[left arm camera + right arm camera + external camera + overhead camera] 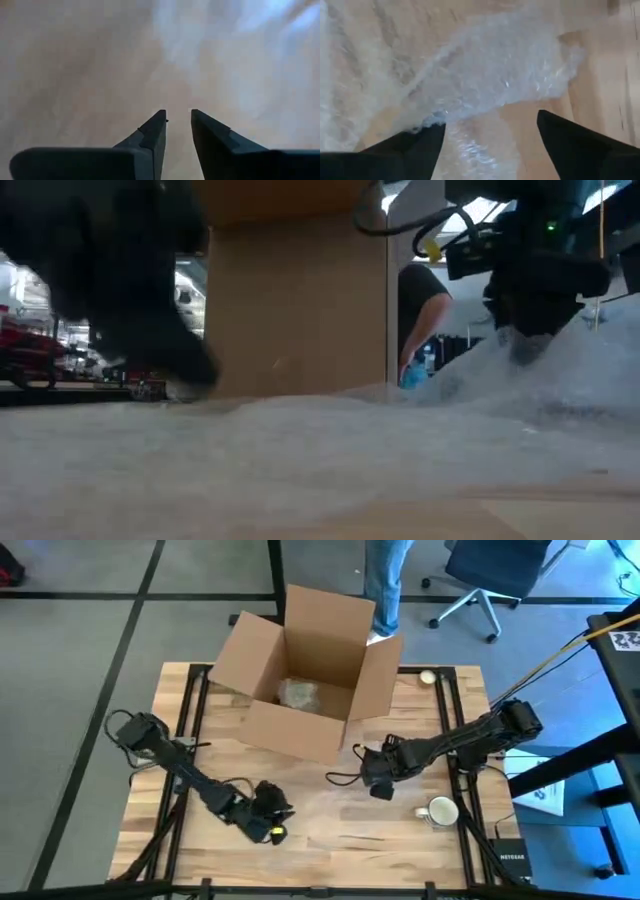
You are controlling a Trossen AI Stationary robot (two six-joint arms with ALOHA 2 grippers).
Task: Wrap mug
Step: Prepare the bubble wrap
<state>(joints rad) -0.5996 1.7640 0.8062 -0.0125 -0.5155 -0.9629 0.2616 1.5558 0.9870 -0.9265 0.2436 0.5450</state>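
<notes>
A white mug [440, 810] stands upright on the wooden table near its right front, untouched. A clear sheet of bubble wrap [495, 70] lies spread on the table's middle [400, 430], bunched up toward the right. My right gripper [490, 127] is open wide, low over the wrap's raised part [528, 345], left of the mug [375, 780]. My left gripper [178, 116] is open by a narrow gap, pointing down at the table near the front left [280, 818], with nothing visible between its fingers. My right gripper stands over the bubble wrap's crumpled edge [437, 120], fingers pointing down, one on either side of a fold. I cannot tell whether a finger touches the wrap. My left gripper touches nothing that shows.
An open cardboard box [300, 670] stands at the table's far middle with a wrapped bundle [298, 693] inside. A small round object [427, 677] lies at the far right. A person [383, 585] stands behind the box, beside an office chair [490, 580].
</notes>
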